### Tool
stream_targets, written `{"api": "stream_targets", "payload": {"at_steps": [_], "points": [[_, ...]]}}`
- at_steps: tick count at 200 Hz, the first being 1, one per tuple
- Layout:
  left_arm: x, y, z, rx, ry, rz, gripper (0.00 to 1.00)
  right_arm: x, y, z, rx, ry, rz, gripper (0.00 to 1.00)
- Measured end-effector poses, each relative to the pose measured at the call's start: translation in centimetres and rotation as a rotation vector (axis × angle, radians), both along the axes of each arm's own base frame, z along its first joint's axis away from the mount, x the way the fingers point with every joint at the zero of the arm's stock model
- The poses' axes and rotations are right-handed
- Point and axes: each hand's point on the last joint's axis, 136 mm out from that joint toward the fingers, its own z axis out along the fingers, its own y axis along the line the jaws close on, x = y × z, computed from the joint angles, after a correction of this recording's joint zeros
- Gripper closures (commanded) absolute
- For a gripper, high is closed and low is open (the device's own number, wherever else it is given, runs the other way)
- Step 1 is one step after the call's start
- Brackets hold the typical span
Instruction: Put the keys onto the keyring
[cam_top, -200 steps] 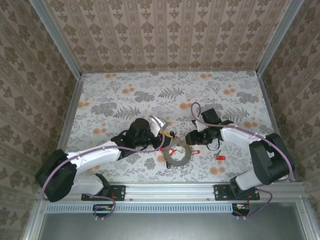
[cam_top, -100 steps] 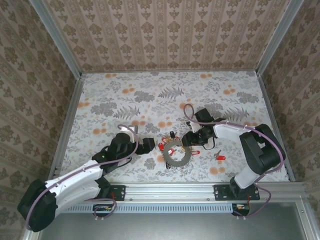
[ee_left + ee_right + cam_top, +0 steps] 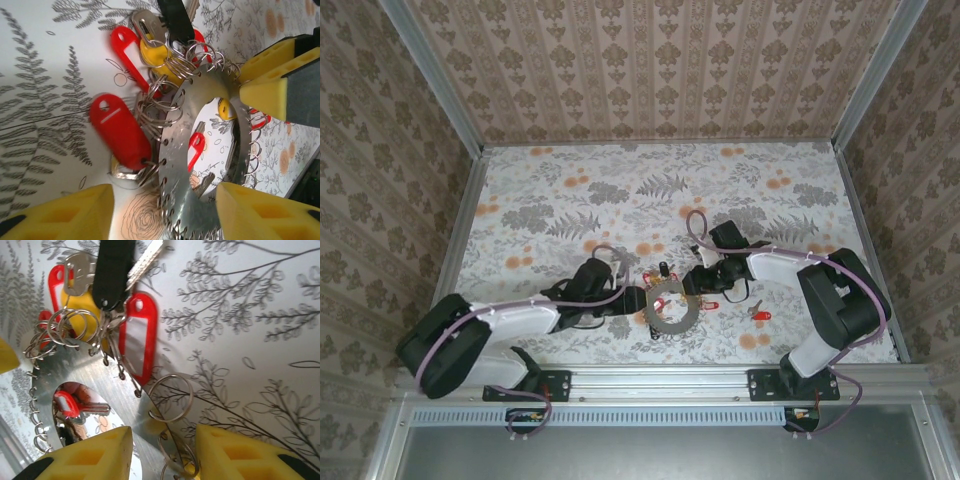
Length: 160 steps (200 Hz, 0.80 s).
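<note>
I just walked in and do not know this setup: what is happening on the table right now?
The keyring lies on the table and both arms attend to it. The left gripper points at it from the left, jaws open. The right gripper is at the opposite rim, also open; neither holds anything. Several keys with red, yellow and black heads already hang from small rings on its edge. One red key lies loose to the right.

The table point(image 3: 550, 190) had a pale top printed with grey ferns and orange blooms. A silver keyring point(image 3: 672, 312) lay flat near its front edge, keys point(image 3: 658, 278) bunched at the far rim. One red key point(image 3: 711, 305) lay just right of it, and a second red key point(image 3: 758, 316) farther right.
</note>
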Motion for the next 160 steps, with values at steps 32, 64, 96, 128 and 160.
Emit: {"api": "stream_targets", "payload": {"at_steps": [32, 64, 96, 128, 160], "points": [[0.5, -1.1, -0.9, -0.005, 0.029, -0.005, 0.57, -0.4, 0.4, 0.0, 0.031, 0.005, 0.016, 0.61], [1.0, -2.1, -1.5, -0.019, 0.048, -0.005, 0.64, -1.1, 0.8, 0.1, 0.070, 0.022, 0.035, 0.62], [1.7, -3.1, -1.5, -0.035, 0.056, -0.002, 0.67, -2.2, 1.2, 0.1, 0.120, 0.064, 0.057, 0.72], [2.1, -3.0, -1.5, -0.039, 0.063, 0.014, 0.59, -2.7, 1.2, 0.4, 0.160, 0.091, 0.063, 0.86], [3.2, -2.0, 0.1, -0.031, 0.011, 0.053, 0.27, -2.1, 1.0, 2.3, 0.195, 0.052, 0.045, 0.90]]}}
